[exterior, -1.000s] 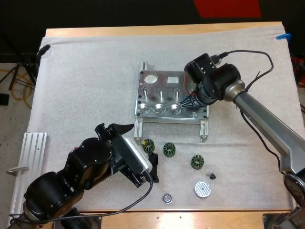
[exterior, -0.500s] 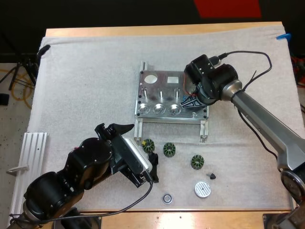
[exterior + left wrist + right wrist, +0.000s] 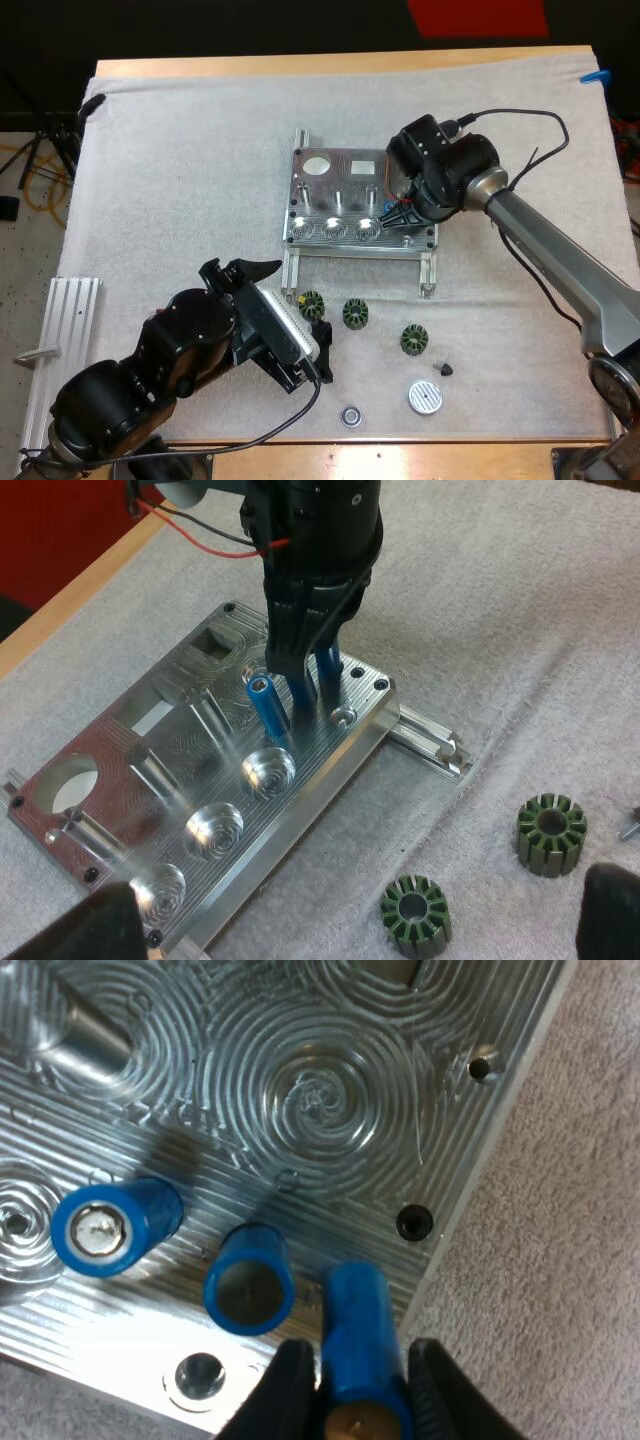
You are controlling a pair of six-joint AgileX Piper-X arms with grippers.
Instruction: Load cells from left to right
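Observation:
The metal fixture (image 3: pixel 340 180) lies mid-mat. My right gripper (image 3: pixel 397 213) is over its right front corner, shut on a blue cylinder (image 3: pixel 356 1335) that it holds down at the fixture's edge. In the right wrist view its fingertips (image 3: pixel 287 1385) press this cylinder from both sides. Beside it, two more blue cylinders (image 3: pixel 112 1226) (image 3: pixel 250 1280) stand in the fixture (image 3: pixel 300 1090). The left wrist view looks at the fixture (image 3: pixel 130 780), where a tilted cylinder (image 3: pixel 268 706) stands by the right gripper (image 3: pixel 305 675). My left gripper (image 3: pixel 298 305) hangs open near the front, above the dark green stators (image 3: pixel 312 304) (image 3: pixel 355 313) (image 3: pixel 415 339).
A small black part (image 3: pixel 445 368), a white round cap (image 3: pixel 424 397) and a small ring (image 3: pixel 351 414) lie near the mat's front edge. An aluminium rail (image 3: pixel 62 350) sits at the front left. Three round pockets (image 3: pixel 215 828) line the fixture's front.
My right gripper has edged slightly down at the fixture's right front corner, still holding the blue cylinder. The left arm has not moved.

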